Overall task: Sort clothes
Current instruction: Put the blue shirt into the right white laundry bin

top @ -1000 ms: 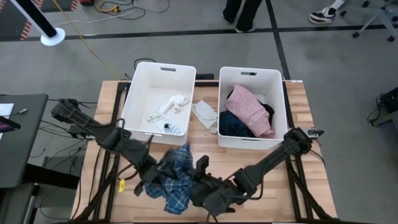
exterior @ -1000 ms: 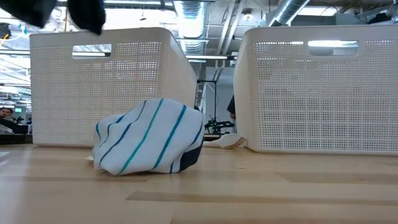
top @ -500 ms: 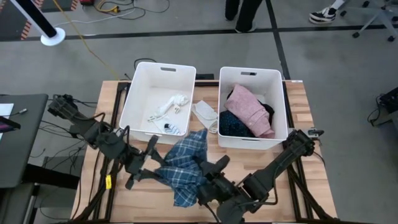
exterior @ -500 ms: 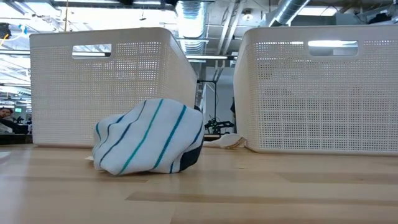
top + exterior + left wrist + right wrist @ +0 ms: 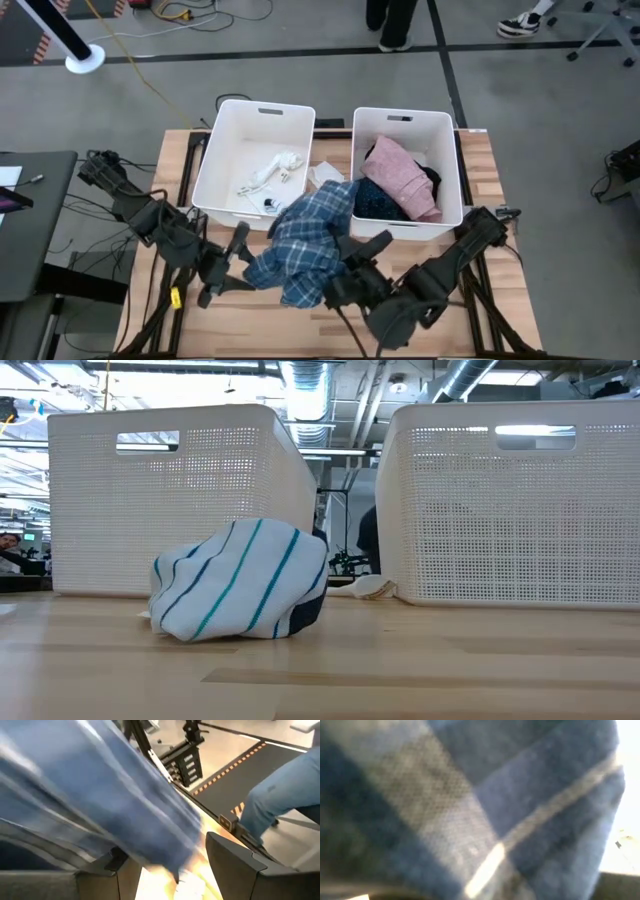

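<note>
Blue plaid garment (image 5: pixel 310 243), bunched low a second ago, now swung toward the right tub (image 5: pixel 405 120); right gripper (image 5: pixel 345 285) pinches it, left gripper (image 5: pixel 238 265) spreading—release likely underway.

Plaid shirt (image 5: pixel 310 240): blue, spread, hanging from the right gripper. Pink garment (image 5: pixel 400 178), navy dotted (image 5: pixel 375 200): far from jaws.
</note>
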Tool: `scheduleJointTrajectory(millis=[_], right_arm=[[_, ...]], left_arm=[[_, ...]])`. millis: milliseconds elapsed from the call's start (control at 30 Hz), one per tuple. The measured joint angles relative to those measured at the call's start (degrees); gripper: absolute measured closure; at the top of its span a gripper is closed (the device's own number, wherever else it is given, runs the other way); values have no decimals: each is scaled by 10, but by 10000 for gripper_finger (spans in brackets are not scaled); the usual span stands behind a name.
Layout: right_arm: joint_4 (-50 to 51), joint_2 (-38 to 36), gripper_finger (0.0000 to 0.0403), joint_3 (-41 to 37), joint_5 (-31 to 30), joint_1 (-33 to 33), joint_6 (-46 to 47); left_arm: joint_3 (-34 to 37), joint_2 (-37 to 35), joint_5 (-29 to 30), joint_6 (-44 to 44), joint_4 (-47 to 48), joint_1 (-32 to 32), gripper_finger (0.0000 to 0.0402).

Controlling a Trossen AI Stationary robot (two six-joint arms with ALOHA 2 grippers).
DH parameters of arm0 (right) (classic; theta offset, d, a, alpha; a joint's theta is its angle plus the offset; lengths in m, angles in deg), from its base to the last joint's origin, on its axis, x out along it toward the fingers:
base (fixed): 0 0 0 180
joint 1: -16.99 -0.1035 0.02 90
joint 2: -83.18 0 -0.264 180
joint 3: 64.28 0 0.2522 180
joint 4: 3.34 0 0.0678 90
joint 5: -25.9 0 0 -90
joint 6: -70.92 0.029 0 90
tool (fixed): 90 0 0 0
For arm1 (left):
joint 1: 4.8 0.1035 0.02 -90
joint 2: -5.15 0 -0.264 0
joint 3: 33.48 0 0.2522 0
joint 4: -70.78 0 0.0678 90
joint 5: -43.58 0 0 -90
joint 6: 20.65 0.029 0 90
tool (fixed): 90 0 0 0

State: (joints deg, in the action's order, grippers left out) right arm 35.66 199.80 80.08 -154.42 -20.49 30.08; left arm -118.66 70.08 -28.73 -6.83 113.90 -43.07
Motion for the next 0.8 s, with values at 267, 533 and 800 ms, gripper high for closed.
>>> scheduleJointTrajectory(millis=[267,533,800], right_arm=[[61,-59,376,10,38,29,-8],[284,-173,376,10,271,31,126],[434,-262,374,9,410,52,220]], left_arm=[[13,0,-5,-69,54,-25,195],[54,0,-9,-110,59,-49,195],[77,0,-9,-134,55,-49,195]])
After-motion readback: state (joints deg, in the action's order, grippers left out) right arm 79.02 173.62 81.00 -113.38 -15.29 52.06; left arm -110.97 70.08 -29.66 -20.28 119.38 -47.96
